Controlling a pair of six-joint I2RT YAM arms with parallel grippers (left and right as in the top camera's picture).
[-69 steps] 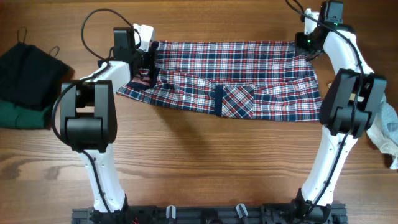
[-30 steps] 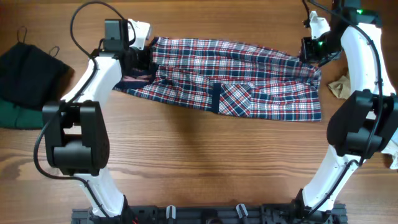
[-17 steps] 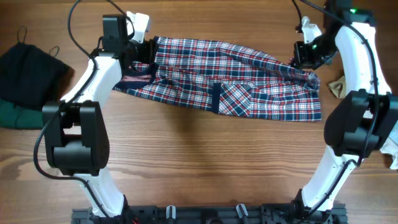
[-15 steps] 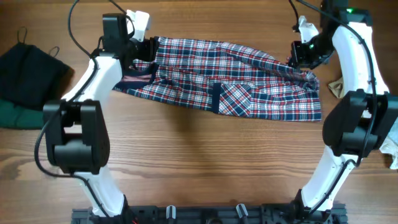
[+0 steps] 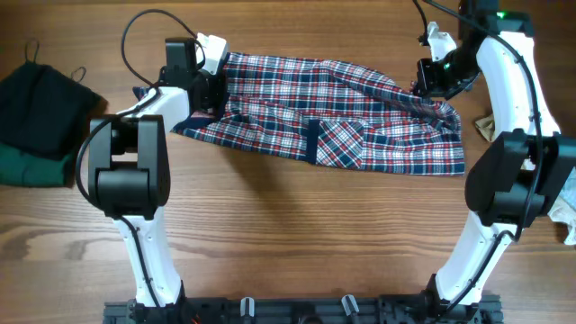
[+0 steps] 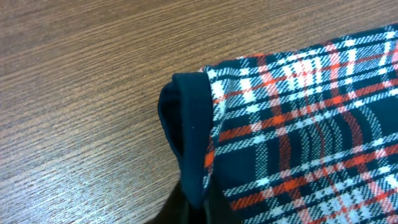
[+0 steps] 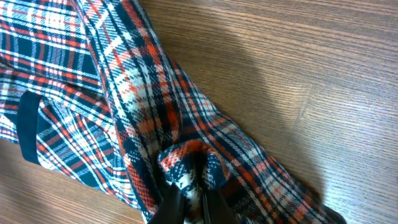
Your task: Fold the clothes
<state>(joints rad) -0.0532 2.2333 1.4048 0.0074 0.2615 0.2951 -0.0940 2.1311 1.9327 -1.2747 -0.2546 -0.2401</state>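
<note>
Wide free room is offered on bare wooden tabletop [image 5: 297,234], base-side of the red-navy-white plaid fabric garment [image 5: 342,117]. L of garment, passage is blocked by black-and-green folded fabric pile [image 5: 36,117]; R, by small tan crumpled scrap [image 5: 489,126].

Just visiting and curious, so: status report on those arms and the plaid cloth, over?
Left hand shut on navy trim of plaid shirt. Right hand shut on its bunched fabric. Dark clothes pile aside, nothing blocking.

The white-shelled left arm [image 5: 148,247] and right arm [image 5: 477,236] have black joint housings [image 5: 130,184] and looping black cables [image 5: 135,29]. A green light [image 5: 500,15] dots the right one. The left gripper [image 6: 191,208] is dark-fingered.
</note>
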